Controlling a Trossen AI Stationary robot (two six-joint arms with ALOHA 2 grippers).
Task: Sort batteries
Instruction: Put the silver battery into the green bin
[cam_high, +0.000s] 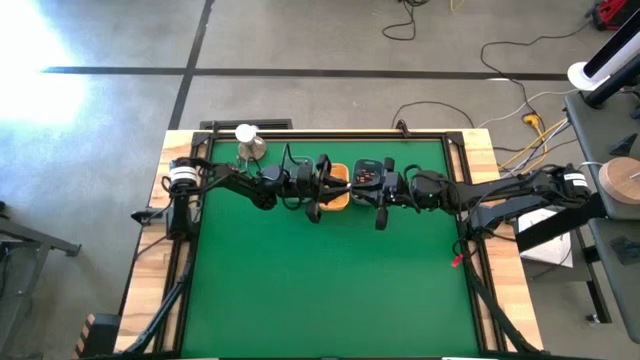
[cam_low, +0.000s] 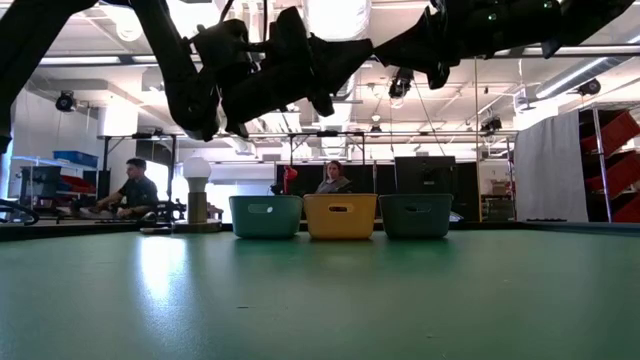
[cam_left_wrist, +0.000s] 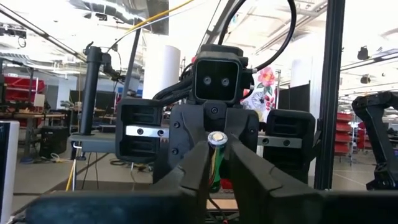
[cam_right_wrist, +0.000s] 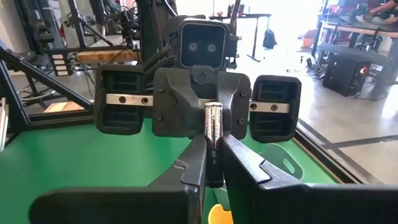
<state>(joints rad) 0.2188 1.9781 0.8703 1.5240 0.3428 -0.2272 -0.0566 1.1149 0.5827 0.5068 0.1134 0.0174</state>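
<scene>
Both arms are raised above the three small trays at the table's far side, facing each other. A battery (cam_right_wrist: 213, 127) is gripped upright by the right gripper (cam_right_wrist: 213, 163) — above the yellow tray (cam_high: 338, 187). The left gripper (cam_left_wrist: 215, 163) is slightly open around the same battery's end.

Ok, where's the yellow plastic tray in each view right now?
High view: yellow plastic tray sits mid-table toward the far edge, partly under both arms.
Low view: picture centre, middle of three trays.
Left wrist view: not in it.
Right wrist view: a yellow sliver at the bottom edge, probably its rim.
Shared landmark: metal dome with white ball, left of the tray in the high and low views.
</scene>
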